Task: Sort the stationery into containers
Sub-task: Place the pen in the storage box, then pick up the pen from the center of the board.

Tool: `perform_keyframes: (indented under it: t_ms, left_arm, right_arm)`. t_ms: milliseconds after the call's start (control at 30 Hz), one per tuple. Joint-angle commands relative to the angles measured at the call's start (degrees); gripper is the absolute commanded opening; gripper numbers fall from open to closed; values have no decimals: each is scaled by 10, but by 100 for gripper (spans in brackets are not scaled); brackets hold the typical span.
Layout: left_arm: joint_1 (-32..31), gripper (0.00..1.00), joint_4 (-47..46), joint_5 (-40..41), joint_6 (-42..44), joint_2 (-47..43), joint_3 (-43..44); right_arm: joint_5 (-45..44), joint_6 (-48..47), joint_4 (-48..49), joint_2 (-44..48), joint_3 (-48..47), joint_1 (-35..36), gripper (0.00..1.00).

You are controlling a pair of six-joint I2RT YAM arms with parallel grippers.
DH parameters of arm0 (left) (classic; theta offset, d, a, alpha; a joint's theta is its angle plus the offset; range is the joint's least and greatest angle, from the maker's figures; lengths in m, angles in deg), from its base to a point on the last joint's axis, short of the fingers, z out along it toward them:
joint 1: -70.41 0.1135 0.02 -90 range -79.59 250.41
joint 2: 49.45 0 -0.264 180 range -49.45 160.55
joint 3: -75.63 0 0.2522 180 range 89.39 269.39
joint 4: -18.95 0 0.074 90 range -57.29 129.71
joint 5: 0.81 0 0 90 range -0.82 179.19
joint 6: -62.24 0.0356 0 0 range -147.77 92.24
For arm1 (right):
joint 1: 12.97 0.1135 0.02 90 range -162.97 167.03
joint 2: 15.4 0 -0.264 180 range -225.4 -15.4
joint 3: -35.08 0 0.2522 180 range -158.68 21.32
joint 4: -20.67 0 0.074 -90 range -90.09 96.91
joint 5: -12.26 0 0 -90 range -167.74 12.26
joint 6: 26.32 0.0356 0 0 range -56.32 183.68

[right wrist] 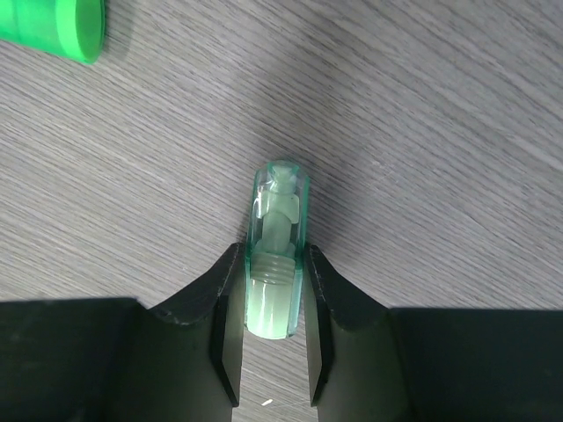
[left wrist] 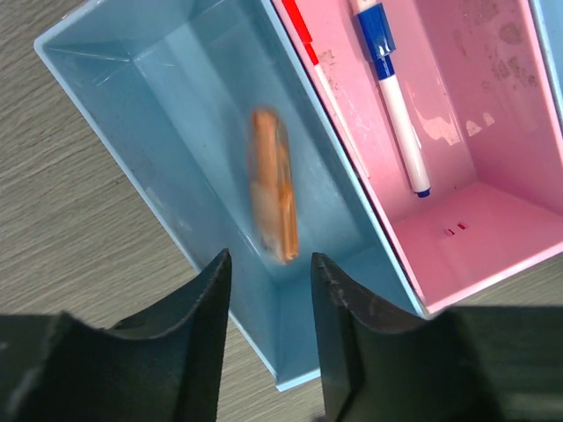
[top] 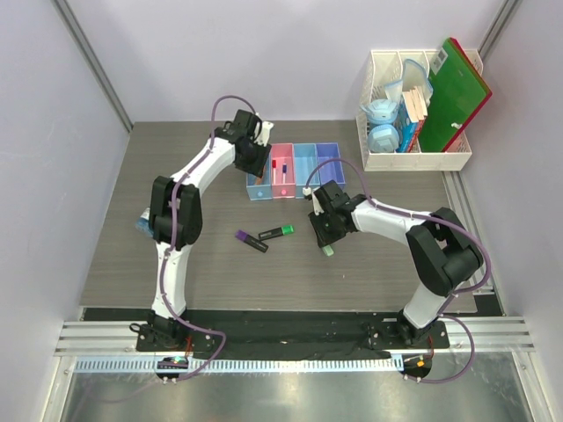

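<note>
- The likeliest slip, in our judgement, is at the right hand [right wrist: 273,259]. Its fingers are closed against the sides of the mint-green piece [right wrist: 280,220], but they pinch only its near end. The smooth, rounded far end juts past the tips, so on a lift the piece may swivel or squirt out onto the worktop [right wrist: 440,105].
- A second risk is a clash of arms. The row of bins [top: 295,167] lies on the far side of the right hand, and the left hand [top: 255,161] hangs over its left end.
- The green-ended marker [top: 277,232] and the purple-ended marker [top: 251,241] lie on the worktop near the right hand, to its left. A low sweep that way could knock them.
- The left hand is partly open and holds nothing, pointing down into the leftmost light blue bin [left wrist: 132,97]. The orange piece [left wrist: 273,185] shows inside that bin, but it is blurred, so we cannot tell whether it is at rest.
- The right arm is folded low, with its hand pointing down at the worktop. As far as we can tell, the mint-green piece lies on the surface.
</note>
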Motion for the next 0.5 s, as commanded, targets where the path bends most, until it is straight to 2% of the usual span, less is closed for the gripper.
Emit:
perform_keyframes:
  t_ms: [0,233,467]
  left_arm:
    - [-2,43,12,-17,-3,0,30]
    - [-2,45,6,-38,1,-17,58]
    - [-2,45,-5,-74,34,-100,32]
  right_arm:
    - [-16,-17,3,-27,7,3,2]
    - [-18,-23,-5,-15,0,3,1]
    - [-7,-37,-16,21,-31,4,1]
